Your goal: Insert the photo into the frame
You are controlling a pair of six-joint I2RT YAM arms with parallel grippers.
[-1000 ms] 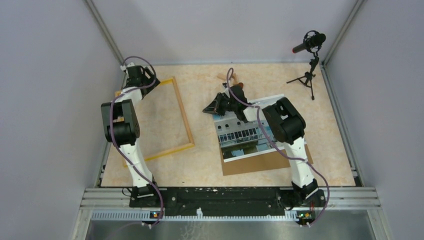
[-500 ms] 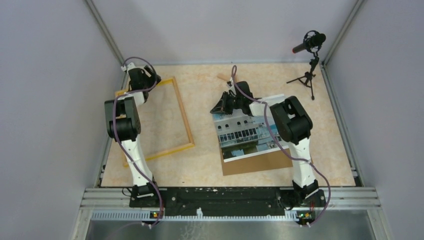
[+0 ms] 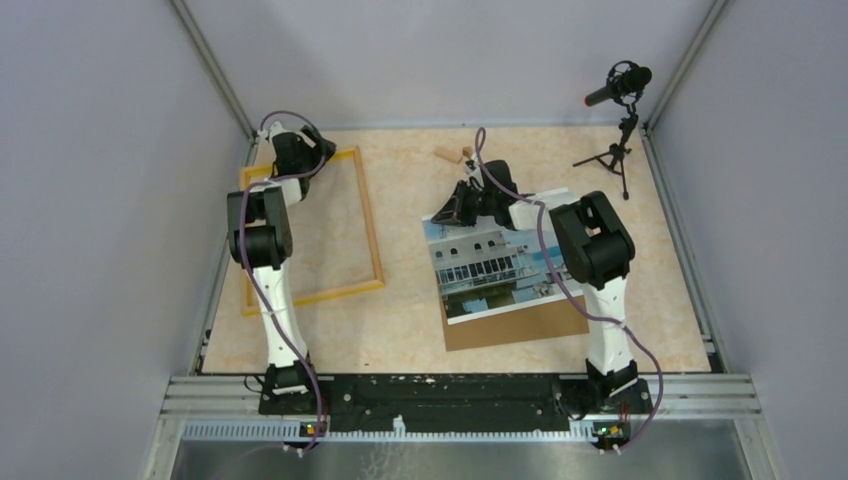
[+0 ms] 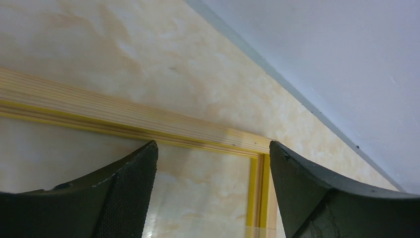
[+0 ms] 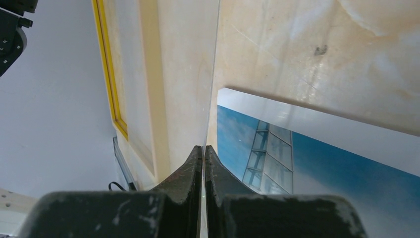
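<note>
The yellow-orange frame (image 3: pixel 368 225) lies flat at the left of the table. My left gripper (image 3: pixel 310 150) is open over its far corner, and the wrist view shows the frame corner (image 4: pixel 148 124) between my open fingers (image 4: pixel 213 153). The photo (image 3: pixel 490 270) of a white building under blue sky lies right of centre on a brown backing board (image 3: pixel 520 325). My right gripper (image 3: pixel 443 215) hovers at the photo's far left corner. It (image 5: pixel 203 148) is shut on a thin clear sheet (image 5: pixel 214 74) seen edge-on, with the photo (image 5: pixel 307 168) below and the frame (image 5: pixel 106 64) beyond.
A microphone on a small tripod (image 3: pixel 620 90) stands at the far right corner. Small wooden pieces (image 3: pixel 455 155) lie near the back edge, behind the right gripper. Grey walls close in the table on three sides.
My left gripper has moved right along the frame's far rail, and the frame has shifted slightly. My right gripper has moved a little right, still shut.
</note>
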